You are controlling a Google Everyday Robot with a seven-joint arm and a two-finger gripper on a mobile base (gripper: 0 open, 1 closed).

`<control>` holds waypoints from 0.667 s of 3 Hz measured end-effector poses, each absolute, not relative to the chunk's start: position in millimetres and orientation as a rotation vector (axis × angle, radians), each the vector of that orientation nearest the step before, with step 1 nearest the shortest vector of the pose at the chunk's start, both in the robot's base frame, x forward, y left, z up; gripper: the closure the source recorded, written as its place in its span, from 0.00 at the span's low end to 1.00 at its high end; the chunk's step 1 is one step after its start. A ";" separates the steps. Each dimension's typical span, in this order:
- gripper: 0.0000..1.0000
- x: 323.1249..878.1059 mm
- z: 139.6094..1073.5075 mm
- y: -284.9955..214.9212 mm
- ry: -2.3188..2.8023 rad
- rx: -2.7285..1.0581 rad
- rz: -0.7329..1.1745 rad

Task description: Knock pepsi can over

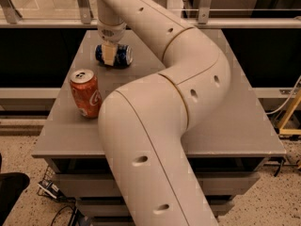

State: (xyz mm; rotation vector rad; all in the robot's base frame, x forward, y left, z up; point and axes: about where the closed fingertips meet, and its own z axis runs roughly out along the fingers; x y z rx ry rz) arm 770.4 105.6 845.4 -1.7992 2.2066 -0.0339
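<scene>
The pepsi can (121,54) is dark blue with white marks and lies on its side on the grey table (235,126), near the far left edge. My gripper (109,60) hangs straight down from the white arm (188,74) and sits right at the can, covering its middle. The arm's big lower link fills the front of the view.
An orange-red Coca-Cola can (86,93) stands upright at the table's left side, nearer to me than the pepsi can. A metal railing (244,22) runs behind the table. Cables (56,197) lie on the speckled floor at lower left.
</scene>
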 end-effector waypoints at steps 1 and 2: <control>0.61 770.4 845.6 105.5 2.207 -1.799 -0.034; 0.38 770.9 844.5 106.2 2.207 -1.800 -0.033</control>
